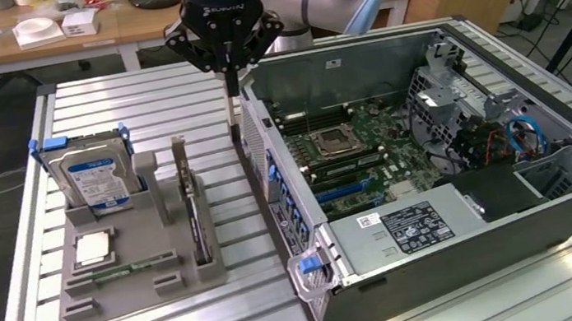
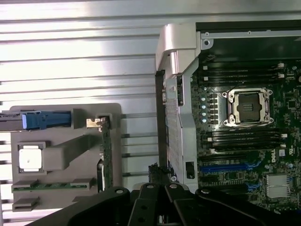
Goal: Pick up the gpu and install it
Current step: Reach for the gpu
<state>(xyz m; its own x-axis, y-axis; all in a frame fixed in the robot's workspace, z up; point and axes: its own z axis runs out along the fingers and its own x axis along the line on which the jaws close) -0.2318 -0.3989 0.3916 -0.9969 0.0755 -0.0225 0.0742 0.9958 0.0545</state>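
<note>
The table is ribbed bare metal, smooth and shiny under the lights. The holder looks like matt grey plastic. The computer case is dull grey sheet metal, the hard drive bright metal with a glossy label, the gpu dark and matt

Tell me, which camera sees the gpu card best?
The exterior view: the gpu stands on edge in the grey holder, so its length and height show. The wrist view looks down on the gpu, showing just its thin top edge.

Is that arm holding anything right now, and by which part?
Nothing, it seems: the gpu stands on edge in the grey holder, apart from the gripper beside the computer case.
</note>
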